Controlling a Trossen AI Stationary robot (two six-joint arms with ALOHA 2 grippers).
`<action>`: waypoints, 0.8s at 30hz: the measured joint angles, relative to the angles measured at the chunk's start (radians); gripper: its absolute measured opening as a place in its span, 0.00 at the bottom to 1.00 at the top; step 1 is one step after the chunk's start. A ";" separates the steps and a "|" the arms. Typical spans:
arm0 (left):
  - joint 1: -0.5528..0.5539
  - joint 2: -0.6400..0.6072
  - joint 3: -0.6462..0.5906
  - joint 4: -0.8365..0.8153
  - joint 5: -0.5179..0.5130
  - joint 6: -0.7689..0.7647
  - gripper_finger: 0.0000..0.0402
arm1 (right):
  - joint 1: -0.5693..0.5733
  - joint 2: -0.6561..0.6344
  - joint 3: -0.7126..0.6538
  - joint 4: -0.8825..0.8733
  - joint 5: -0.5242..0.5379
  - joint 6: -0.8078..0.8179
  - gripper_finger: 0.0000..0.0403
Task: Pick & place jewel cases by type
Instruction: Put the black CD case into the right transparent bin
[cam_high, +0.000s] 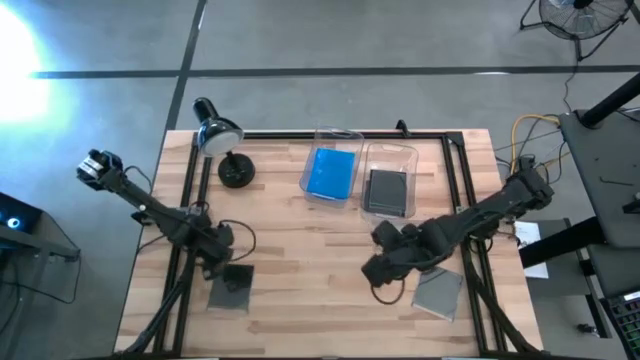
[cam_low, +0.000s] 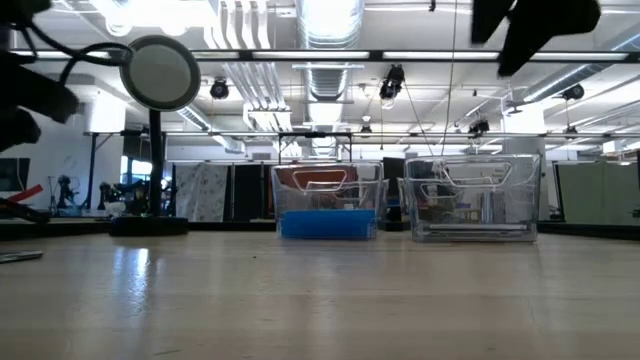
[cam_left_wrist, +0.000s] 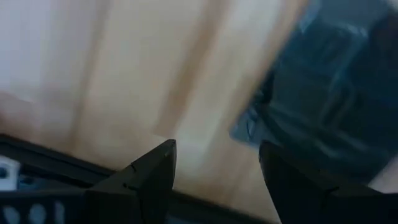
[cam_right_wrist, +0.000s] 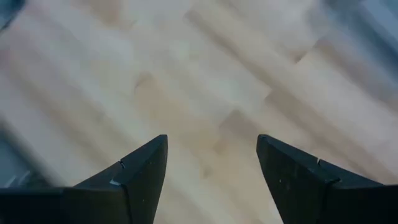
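A dark grey jewel case (cam_high: 231, 289) lies flat near the table's near-left edge and shows in the left wrist view as a dark grey case (cam_left_wrist: 329, 106). My left gripper (cam_high: 218, 264) (cam_left_wrist: 217, 146) hovers open just beside it. Another grey case (cam_high: 438, 293) lies flat at the near right. My right gripper (cam_high: 377, 268) (cam_right_wrist: 211, 140) is open over bare wood to that case's left. Blue cases (cam_high: 331, 172) (cam_low: 328, 224) lie in the left clear bin (cam_high: 318, 135). A grey case (cam_high: 387, 191) lies in the right clear bin (cam_high: 412, 152).
A desk lamp (cam_high: 222, 140) (cam_low: 160, 72) stands at the far-left corner. Black frame rails (cam_high: 455, 180) run along the table's sides and far edge. Bare wood (cam_high: 310, 270) lies between the two arms. The two bins (cam_low: 470, 198) sit side by side at the far middle.
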 joint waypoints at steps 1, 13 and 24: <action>-0.016 -0.007 -0.009 0.006 0.026 0.005 0.53 | 0.006 -0.018 0.000 0.006 -0.020 -0.003 0.59; -0.094 0.023 -0.094 0.098 0.187 -0.093 0.53 | 0.110 -0.264 -0.002 0.159 0.233 0.006 0.57; -0.120 0.035 -0.205 0.355 0.189 -0.237 0.53 | 0.120 -0.150 -0.037 0.074 0.159 0.091 0.57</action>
